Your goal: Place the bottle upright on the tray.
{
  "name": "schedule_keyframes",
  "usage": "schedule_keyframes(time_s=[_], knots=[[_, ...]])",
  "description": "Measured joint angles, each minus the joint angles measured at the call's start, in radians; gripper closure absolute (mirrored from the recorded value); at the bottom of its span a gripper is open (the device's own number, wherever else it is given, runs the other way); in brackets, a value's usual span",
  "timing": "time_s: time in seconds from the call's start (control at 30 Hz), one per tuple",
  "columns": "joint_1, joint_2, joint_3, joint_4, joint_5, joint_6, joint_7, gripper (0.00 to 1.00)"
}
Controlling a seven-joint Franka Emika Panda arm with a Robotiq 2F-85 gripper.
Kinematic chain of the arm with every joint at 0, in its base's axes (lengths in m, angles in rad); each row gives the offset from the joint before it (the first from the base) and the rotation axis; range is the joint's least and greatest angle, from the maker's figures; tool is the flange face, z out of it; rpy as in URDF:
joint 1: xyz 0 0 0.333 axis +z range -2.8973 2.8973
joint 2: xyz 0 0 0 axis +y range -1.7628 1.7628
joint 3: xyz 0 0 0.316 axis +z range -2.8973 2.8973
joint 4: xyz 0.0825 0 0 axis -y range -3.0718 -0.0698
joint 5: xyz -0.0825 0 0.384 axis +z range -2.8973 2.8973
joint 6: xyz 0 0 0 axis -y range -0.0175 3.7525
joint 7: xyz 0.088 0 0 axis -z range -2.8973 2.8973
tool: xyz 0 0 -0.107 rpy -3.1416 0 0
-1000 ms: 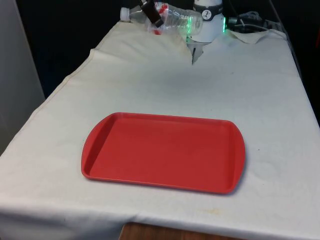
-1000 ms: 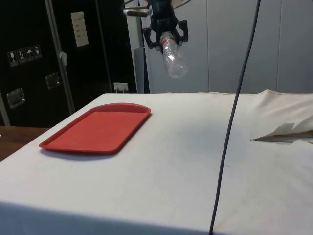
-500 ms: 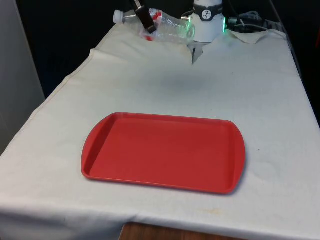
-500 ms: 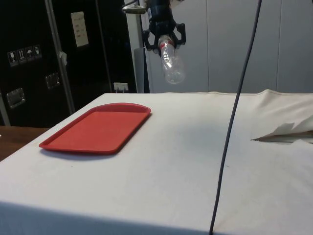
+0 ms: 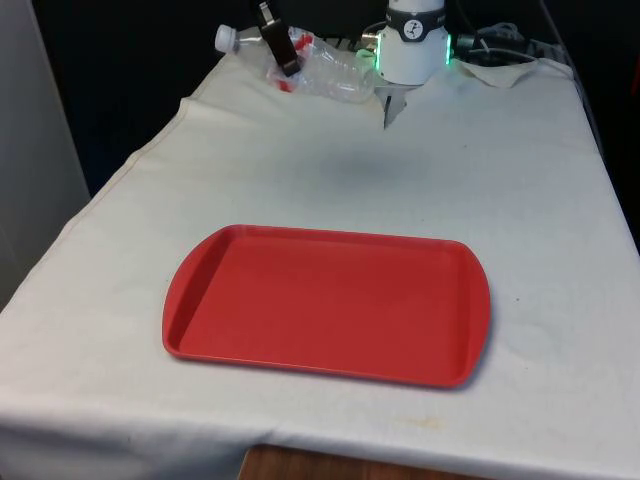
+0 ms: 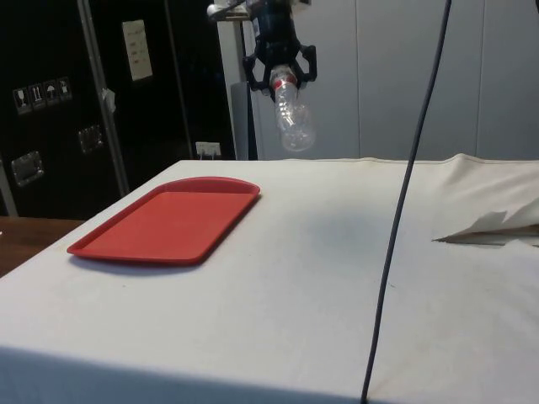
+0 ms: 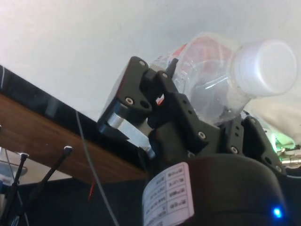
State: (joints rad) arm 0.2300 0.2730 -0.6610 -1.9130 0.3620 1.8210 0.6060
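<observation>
The end effector [image 6: 281,74] is clamped on the bottle [image 6: 294,120] near its neck and carries it high above the far end of the bench [image 5: 450,180], well apart from the tray [image 5: 325,305]. The bottle is tilted, not upright: in the front view its white cap [image 5: 226,38] points toward the front view's left and its body [image 5: 335,70] slopes down toward the front view's right; in the side view the body hangs below the grip. Principal risk: the grip sits at the narrow end of a thin, crumpled clear plastic shell, so the body may pivot or slide between the fingers [image 7: 136,96] during reorientation, and the wall may buckle under clamp force. Second risk: the bottle appears empty and therefore light, and its dented base may not sit flat; release with any residual tilt, or from above the surface, is likely to tip it over. Third risk: the tray is smooth, glossy red plastic with a raised rim and rounded corners; a base set on the rim or the sloped edge will lean and may skid. The bench carries a soft white cloth with wrinkles. The bottle bears a red label band near the shoulder.
</observation>
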Motion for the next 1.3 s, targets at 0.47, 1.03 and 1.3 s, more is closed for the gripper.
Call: schedule_keyframes(time_s=[0.47,1.03,1.3], knots=[[-0.003,0.001,-0.001,0.006,0.000,-0.001,0.001,0.66],[-0.010,-0.007,-0.009,0.081,-0.012,-0.106,0.021,0.66],[-0.012,-0.012,-0.010,0.102,-0.013,-0.134,0.024,0.66]])
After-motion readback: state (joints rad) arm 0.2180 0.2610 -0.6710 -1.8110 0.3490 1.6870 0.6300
